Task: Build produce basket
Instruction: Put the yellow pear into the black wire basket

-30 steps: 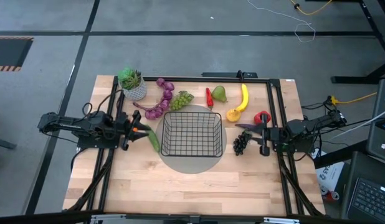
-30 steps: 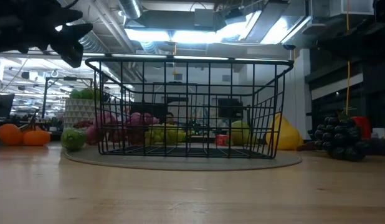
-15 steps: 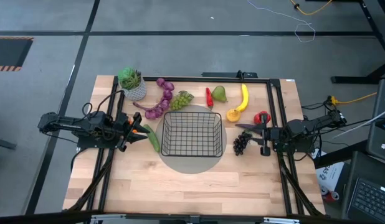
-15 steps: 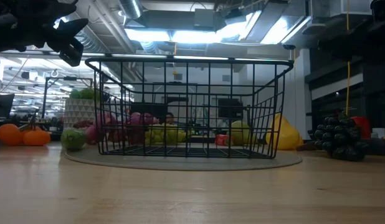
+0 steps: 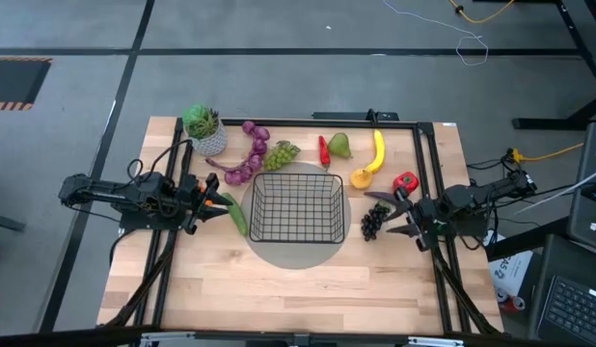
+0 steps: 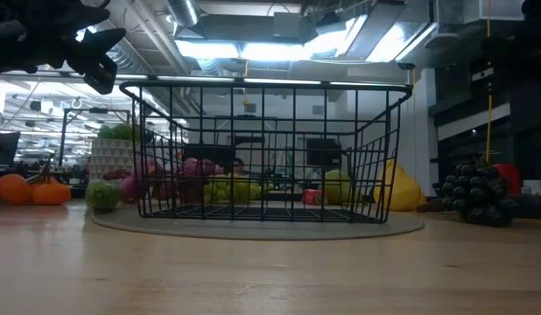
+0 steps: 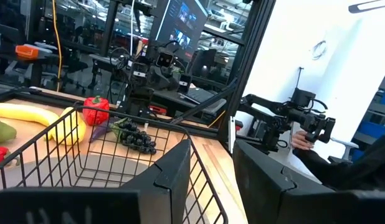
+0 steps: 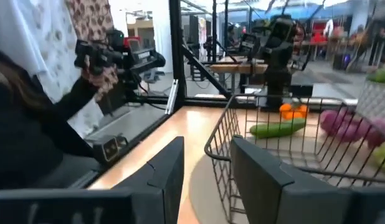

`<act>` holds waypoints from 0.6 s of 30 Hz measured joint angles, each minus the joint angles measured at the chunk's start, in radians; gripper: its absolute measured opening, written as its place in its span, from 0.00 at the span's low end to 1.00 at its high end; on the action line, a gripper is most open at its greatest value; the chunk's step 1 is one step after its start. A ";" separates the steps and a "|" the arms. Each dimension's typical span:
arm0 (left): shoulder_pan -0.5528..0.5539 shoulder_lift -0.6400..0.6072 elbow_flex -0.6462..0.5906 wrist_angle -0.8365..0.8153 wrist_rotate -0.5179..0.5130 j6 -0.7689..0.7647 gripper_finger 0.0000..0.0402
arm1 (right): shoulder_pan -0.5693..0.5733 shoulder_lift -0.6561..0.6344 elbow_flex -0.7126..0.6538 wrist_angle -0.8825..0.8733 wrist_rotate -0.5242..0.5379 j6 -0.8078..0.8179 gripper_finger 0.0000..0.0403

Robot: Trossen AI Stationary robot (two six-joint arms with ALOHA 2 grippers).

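High view: right fingers (image 5: 399,213) spread beside black grapes (image 5: 372,223).

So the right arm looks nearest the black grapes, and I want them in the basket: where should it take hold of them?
Probably across the bunch's narrower width, from above: the black grapes lie flat beside the basket, and the right pincer is open close by.

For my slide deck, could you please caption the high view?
Empty basket on a round mat, produce around it; left claw by the cucumber, right claw, open, by the black grapes.
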 joint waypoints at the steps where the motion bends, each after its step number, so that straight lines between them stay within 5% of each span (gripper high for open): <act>1: 0.000 0.000 0.000 0.000 0.000 0.000 0.29 | 0.000 0.000 0.000 0.000 0.000 0.016 0.33; 12: 0.000 0.000 0.000 0.000 -0.001 0.000 0.29 | 0.000 0.003 -0.001 0.163 0.016 -0.061 0.33; 18: 0.000 0.000 0.000 0.000 -0.002 0.000 0.29 | -0.001 0.014 -0.001 0.169 0.388 0.134 0.33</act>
